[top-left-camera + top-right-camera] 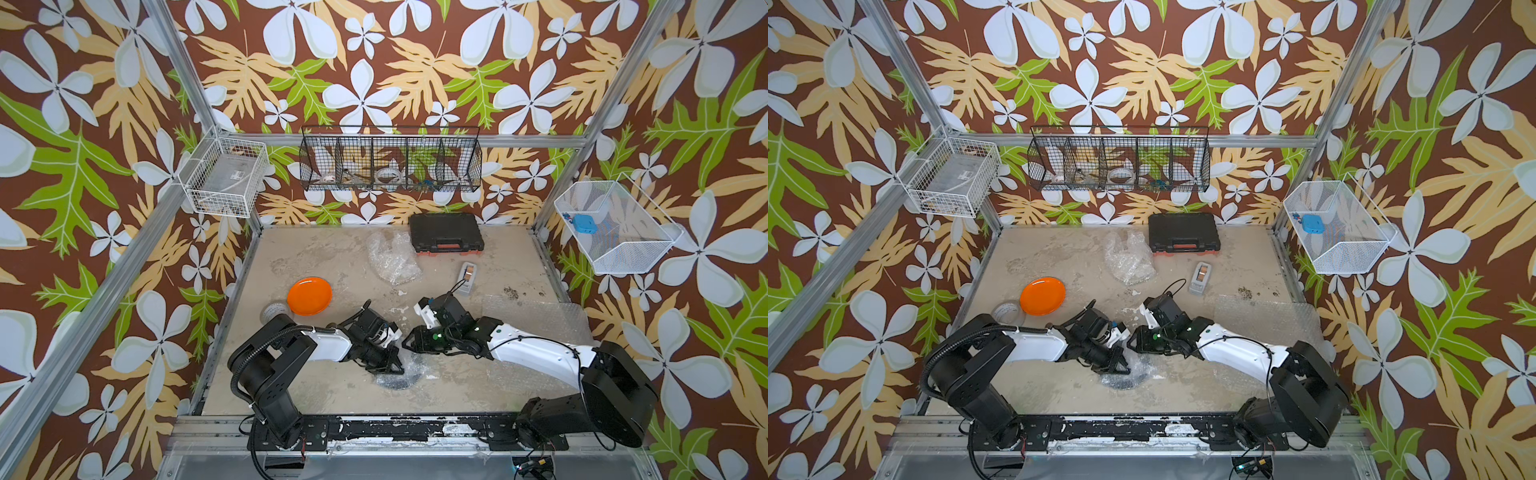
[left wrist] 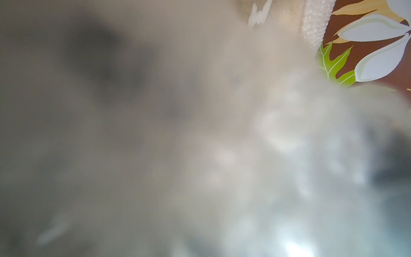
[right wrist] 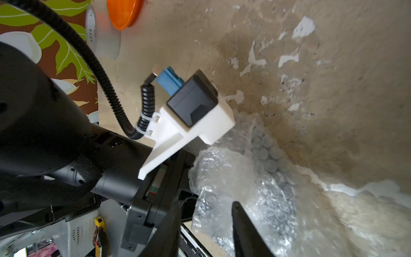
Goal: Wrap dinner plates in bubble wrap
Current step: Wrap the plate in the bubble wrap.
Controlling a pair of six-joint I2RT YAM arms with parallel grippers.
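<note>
An orange plate (image 1: 309,296) (image 1: 1042,296) lies bare at the left of the table. Near the front middle, a dark plate (image 1: 402,382) shows through the bubble wrap (image 1: 409,370) (image 3: 224,184) bunched over it. My left gripper (image 1: 397,368) (image 1: 1121,365) presses down on that bundle, shut on a fold of the wrap. The left wrist view is filled with blurred wrap. My right gripper (image 1: 409,338) (image 3: 205,207) hovers beside it, jaws open, with the wrap loose beyond the gap.
A crumpled wrap (image 1: 392,257) lies at the back, and a flat sheet (image 1: 536,320) at the right. There is a black case (image 1: 446,237), a tape dispenser (image 1: 467,274), and a tape roll (image 1: 275,311) by the orange plate. Wire baskets hang on the walls.
</note>
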